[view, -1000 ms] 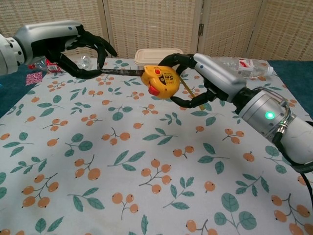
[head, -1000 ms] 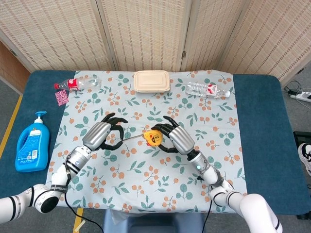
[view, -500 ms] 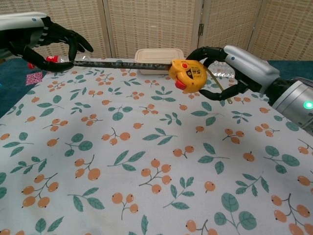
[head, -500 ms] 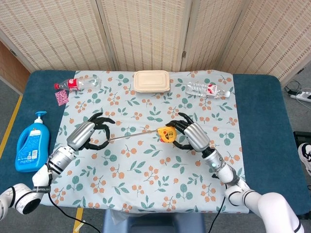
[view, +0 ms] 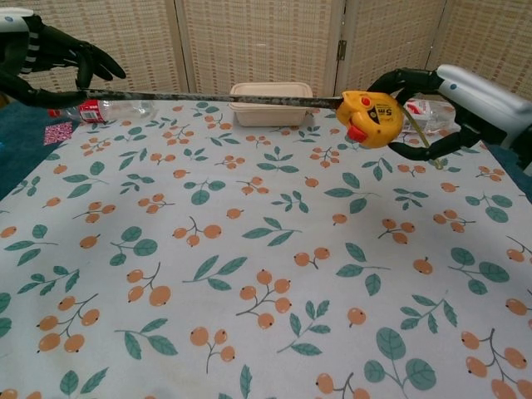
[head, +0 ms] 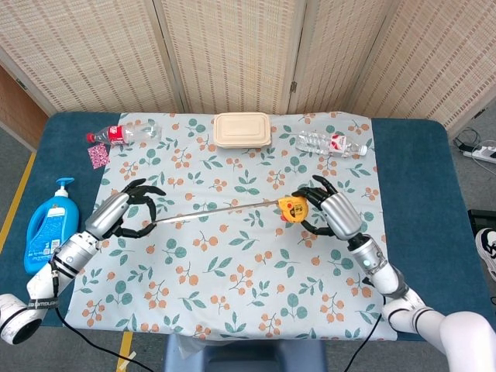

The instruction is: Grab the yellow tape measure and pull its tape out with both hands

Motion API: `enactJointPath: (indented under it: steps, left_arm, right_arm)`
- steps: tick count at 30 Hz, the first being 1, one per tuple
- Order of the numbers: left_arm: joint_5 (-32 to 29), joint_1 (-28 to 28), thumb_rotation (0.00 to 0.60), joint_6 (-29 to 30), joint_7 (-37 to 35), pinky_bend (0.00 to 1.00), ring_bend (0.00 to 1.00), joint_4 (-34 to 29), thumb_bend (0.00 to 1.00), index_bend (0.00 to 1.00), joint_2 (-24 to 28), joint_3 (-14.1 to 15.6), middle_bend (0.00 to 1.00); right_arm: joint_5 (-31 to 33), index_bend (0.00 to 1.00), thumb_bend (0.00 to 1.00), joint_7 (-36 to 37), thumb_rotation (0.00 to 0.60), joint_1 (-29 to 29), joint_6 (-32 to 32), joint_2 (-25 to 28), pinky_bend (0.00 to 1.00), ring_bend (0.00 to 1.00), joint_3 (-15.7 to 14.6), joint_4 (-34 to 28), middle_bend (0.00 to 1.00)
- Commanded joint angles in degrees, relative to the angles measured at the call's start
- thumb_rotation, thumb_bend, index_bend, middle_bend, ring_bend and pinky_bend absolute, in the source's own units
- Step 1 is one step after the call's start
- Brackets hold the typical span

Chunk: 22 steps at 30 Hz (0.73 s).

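Two clear plastic bottles lie on their sides at the back of the surface [head: 411, 155]: one with a red label and red cap [head: 122, 134] near the left rear corner of the floral tablecloth [head: 232, 263], the other with a red-and-white label [head: 331, 143] toward the right rear; what they hold cannot be made out. Between them sits a beige rectangular lidded food box [head: 242, 129], shut, so its contents are hidden. A blue pump-top soap bottle [head: 51, 229] lies flat on the dark blue cover at the left edge, and a small pink patterned square [head: 98, 155] rests just in front of the red-capped bottle.

The yellow tape measure [head: 293, 208] has a rounded yellow case with a red tab on its underside and a black "5 m" mark on its face, seen clearly in the chest view [view: 371, 119]. It is held up off the cloth, right of centre. The right robot hand [head: 333, 214] wraps its dark fingers around the case from the right, with a thin yellowish wrist loop [view: 420, 140] hanging between them. A long, thin metal tape blade [head: 217, 211] runs out of the case leftward in a nearly straight line above the cloth. The left robot hand [head: 124, 218] pinches the far end of the blade between fingertips, the other fingers held out clear of it. Both hands are well apart, with the blade stretched between them.
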Motion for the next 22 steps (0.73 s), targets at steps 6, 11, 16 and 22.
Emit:
enactJointPath:
  steps: [6,11,16,22]
  left_arm:
    - [0.44,0.14,0.600,0.25,-3.60,0.00,0.23,1.17,0.53,0.69,1.05,0.87,0.29]
    - [0.42,0.19,0.600,0.50,-5.48,0.00,0.23,1.82,0.53,0.69,1.22,1.07,0.29]
    - [0.48,-0.03,0.600,0.34,-6.39,0.00,0.23,2.40,0.53,0.69,1.42,1.26,0.29]
    - [0.22,-0.16,0.600,0.14,-7.42,0.00,0.23,3.03,0.53,0.69,1.32,1.38,0.29]
  right_arm:
    - [0.55,0.58,0.39,0.68,0.600,-1.30,0.37,1.59,0.09,0.34,0.44,-0.16,0.49]
    - [0.73,0.58,0.39,1.36,0.600,-1.85,0.54,2.19,0.09,0.34,0.76,-0.01,0.49]
    - [0.39,0.58,0.39,1.33,0.600,-2.15,0.79,2.71,0.09,0.34,0.73,0.17,0.49]
    - [0.22,0.58,0.39,1.27,0.600,-2.48,0.85,3.06,0.09,0.35,0.77,0.14,0.49]
